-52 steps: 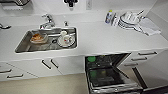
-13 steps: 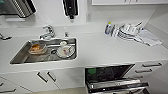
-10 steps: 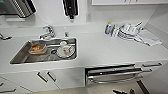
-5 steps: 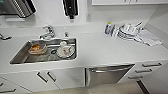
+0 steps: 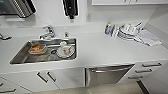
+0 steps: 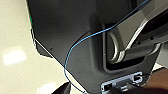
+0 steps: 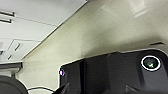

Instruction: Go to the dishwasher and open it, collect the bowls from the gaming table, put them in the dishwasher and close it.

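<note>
I face the white surface (image 5: pixel 105 53) with the dishwasher (image 5: pixel 106 75) below it, just right of the sink (image 5: pixel 22 53). Its steel front stands flush with the white cabinet doors (image 5: pixel 60 78), bar handle along the top edge, so I judge the door shut and the closing step all but finished. To finish it well, I should confirm the front sits even with the drawers (image 5: pixel 150 68) beside it and keep my arms clear of the handle as I back away. A clear bowl with orange contents (image 5: pixel 37 48) sits in the sink beside a white dish (image 5: pixel 65 51). I cannot tell whether either end effector is wide or narrow; my wrist cameras face the pale floor (image 6: pixel 17 50).
</note>
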`<state>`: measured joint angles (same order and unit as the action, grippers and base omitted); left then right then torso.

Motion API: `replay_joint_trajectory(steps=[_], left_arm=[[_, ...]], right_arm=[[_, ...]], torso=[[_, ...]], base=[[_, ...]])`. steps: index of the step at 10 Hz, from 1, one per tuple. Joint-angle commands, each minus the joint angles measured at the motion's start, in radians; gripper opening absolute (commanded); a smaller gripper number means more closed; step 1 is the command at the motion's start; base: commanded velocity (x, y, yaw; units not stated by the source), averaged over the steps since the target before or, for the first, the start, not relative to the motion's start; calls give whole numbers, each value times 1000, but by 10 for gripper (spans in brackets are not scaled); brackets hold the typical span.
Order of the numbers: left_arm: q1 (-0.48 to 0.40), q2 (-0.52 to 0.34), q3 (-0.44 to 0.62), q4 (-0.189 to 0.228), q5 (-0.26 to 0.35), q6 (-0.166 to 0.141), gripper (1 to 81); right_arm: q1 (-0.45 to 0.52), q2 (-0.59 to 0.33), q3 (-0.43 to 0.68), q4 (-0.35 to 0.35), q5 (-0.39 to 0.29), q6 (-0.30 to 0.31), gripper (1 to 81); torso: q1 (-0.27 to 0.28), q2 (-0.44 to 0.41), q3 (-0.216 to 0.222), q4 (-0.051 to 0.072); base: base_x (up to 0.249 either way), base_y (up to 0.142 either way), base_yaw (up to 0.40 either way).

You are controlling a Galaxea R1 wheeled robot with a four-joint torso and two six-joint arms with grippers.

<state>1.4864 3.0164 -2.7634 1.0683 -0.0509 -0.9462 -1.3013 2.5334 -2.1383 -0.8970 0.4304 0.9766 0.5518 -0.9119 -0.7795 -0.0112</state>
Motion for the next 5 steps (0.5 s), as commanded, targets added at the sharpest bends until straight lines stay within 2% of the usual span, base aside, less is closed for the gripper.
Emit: replay_joint_trajectory(steps=[1, 4, 5], left_arm=[[12, -2, -38, -8, 49, -2, 811], [12, -5, -56, -7, 57, -5, 811], [10, -5, -56, -13, 63, -14, 811]], right_arm=[[-127, 121, -258, -117, -53, 2, 811], [-224, 259, -546, -120, -58, 4, 811], [-243, 294, -604, -131, -64, 4, 811]], torso=[[0, 0, 0, 0], [0, 0, 0, 0], [0, 0, 0, 0]], base=[[0, 0, 0], [0, 0, 0], [0, 0, 0]])
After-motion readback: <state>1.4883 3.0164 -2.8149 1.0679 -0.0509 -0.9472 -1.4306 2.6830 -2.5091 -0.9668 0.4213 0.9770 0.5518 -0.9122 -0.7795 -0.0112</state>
